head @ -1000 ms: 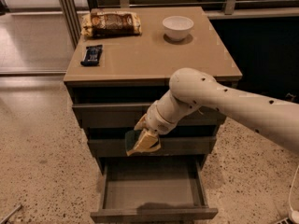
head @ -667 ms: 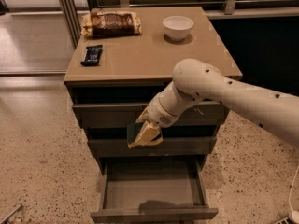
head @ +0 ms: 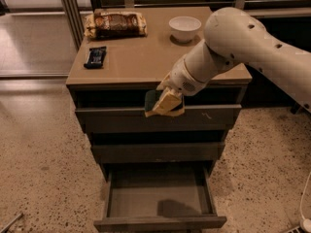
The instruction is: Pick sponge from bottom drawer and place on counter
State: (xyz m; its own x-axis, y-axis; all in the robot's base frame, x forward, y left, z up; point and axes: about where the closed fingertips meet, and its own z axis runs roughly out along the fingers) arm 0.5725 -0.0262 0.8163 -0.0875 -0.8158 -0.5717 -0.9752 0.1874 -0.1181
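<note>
My gripper (head: 163,103) hangs in front of the top drawer, just below the counter's front edge. It is shut on the sponge (head: 150,100), whose dark green edge shows at the left of the yellowish fingers (head: 166,102). The bottom drawer (head: 159,221) is pulled open below and its inside looks empty, with only a shadow on its floor. The counter (head: 141,59) is the tan top of the cabinet, behind and above the gripper.
On the counter lie a dark blue snack bar (head: 95,56) at the left, a brown snack bag (head: 115,24) at the back left and a white bowl (head: 184,28) at the back. Speckled floor surrounds the cabinet. A metal rail runs behind.
My gripper has risen with the sponge from in front of the middle drawer up to the top drawer's front, close under the counter edge.
</note>
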